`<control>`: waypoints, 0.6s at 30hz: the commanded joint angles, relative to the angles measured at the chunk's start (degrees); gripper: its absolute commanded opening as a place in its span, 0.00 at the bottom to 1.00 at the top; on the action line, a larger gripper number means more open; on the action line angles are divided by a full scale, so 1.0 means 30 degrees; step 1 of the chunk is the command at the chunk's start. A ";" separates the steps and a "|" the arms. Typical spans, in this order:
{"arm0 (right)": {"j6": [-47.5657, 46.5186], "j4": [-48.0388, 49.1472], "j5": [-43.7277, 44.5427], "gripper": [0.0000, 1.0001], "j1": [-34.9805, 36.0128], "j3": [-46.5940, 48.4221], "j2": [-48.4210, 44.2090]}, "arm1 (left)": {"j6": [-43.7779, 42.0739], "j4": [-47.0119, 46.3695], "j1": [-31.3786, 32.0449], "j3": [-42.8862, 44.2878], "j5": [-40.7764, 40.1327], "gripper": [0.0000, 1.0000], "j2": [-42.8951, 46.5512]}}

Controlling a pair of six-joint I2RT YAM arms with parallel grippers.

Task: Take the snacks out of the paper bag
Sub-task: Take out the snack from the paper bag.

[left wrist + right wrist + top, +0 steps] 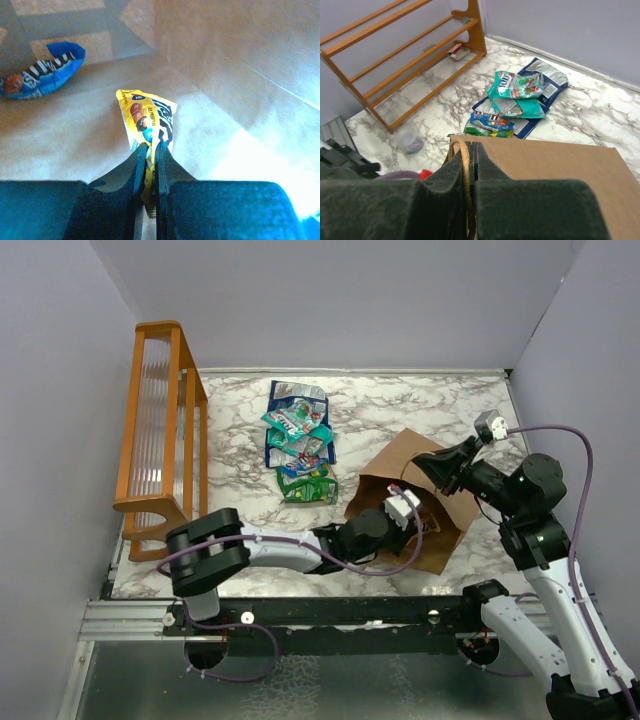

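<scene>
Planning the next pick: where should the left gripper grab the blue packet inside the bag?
Probably the puffed end of the blue packet that points toward the yellow packet; it seems raised off the bag wall. Come in through the mouth, fingers over and under that end.

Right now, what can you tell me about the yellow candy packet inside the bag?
The yellow packet is small, flat and crinkly, shiny like foil, with black letters and brown, orange and blue candies printed on it. It is inside the paper bag, sticking out ahead of the left hand, which is shut on its near end. Whether it touches the bag's floor I cannot tell.
</scene>
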State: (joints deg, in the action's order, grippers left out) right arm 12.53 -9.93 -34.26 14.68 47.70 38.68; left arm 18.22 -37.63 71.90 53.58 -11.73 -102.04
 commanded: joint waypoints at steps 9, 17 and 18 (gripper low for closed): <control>0.0059 0.0384 0.2277 0.01 0.0030 -0.0716 -0.0196 | -0.0494 0.8528 0.0936 -0.3107 0.1062 0.07 1.1044; 0.0032 0.0524 0.2605 0.02 0.0028 -0.0662 -0.0005 | -0.2094 1.5323 0.0936 -0.1955 -0.0774 0.10 1.8264; 0.0036 0.0561 0.2580 0.02 0.0029 -0.0666 0.0016 | -0.2287 1.6142 0.0936 -0.1546 -0.1683 0.11 1.8806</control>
State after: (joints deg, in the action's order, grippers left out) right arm 12.38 -9.89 -28.42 14.68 45.84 38.74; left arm 14.92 -2.24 74.70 44.84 -10.48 -51.70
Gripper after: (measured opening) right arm 0.017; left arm 0.116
